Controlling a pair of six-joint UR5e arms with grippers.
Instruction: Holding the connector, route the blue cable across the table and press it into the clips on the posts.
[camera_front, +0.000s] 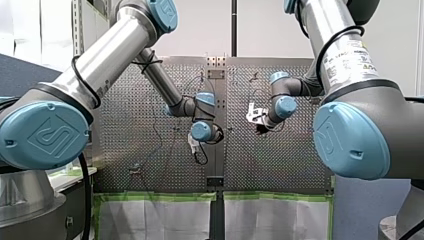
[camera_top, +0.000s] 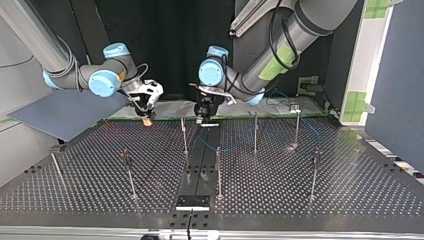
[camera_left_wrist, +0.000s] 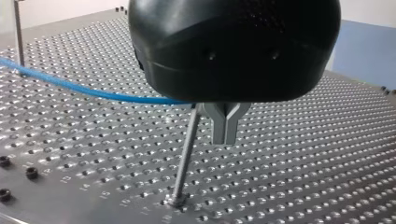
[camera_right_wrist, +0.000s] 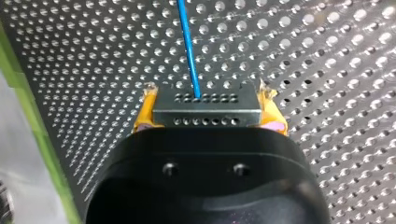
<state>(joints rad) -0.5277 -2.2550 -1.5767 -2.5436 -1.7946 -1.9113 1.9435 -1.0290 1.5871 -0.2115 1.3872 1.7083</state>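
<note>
Two yellow pads (camera_right_wrist: 144, 114) of my right gripper (camera_right_wrist: 208, 93) are clamped on the connector (camera_right_wrist: 208, 114), near the table's (camera_top: 350, 190) far edge in the top view; the blue cable (camera_right_wrist: 189, 46) leads away ahead. My left gripper (camera_left_wrist: 226, 135) has its fingers pressed together, just beside a post (camera_left_wrist: 187, 154)

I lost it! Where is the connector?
In the right wrist view, the connector sits clamped between the yellow pads of my right gripper, with the blue cable running out of it over the table.
</note>
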